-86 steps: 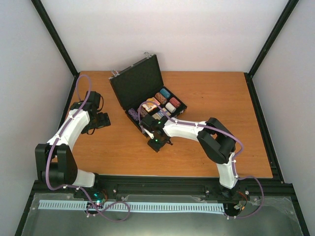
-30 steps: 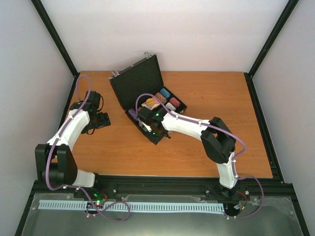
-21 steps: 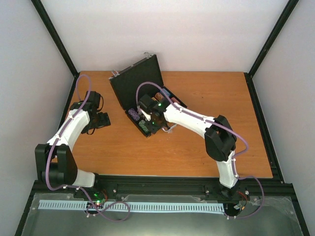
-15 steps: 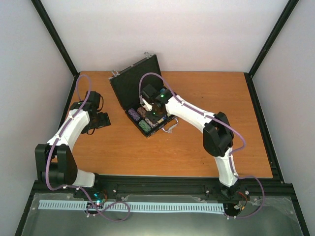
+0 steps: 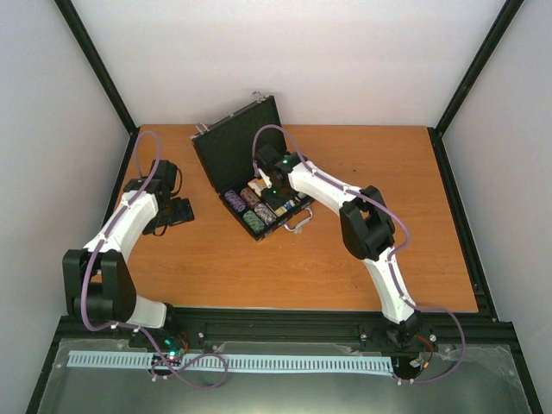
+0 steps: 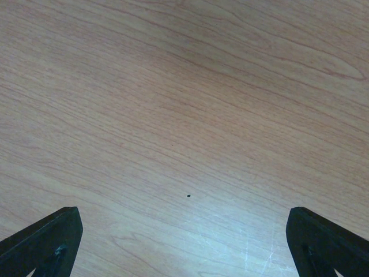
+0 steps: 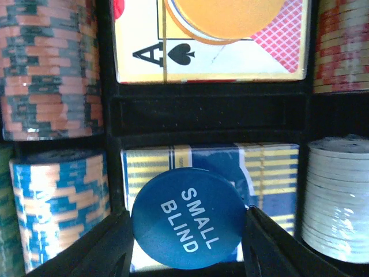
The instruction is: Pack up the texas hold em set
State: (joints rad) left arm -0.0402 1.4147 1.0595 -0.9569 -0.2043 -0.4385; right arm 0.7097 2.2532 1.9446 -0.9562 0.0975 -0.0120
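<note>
The black case lies open at the table's back middle, lid up. Chip stacks fill its tray. My right gripper hovers over the tray, shut on a blue disc marked SMALL BLIND. Right under the disc lies a blue and yellow card deck. Beyond it lies a red-backed deck with an ace of spades and an orange disc on top. Chip stacks flank both decks. My left gripper is open and empty over bare wood.
White chips stand right of the blue deck, blue and orange chips left of it. The case's silver handle sticks out towards the front. Black frame posts rise at the table's back corners.
My right gripper has moved from the table in front of the case back and up over the tray's middle compartments. The left arm has not moved.
</note>
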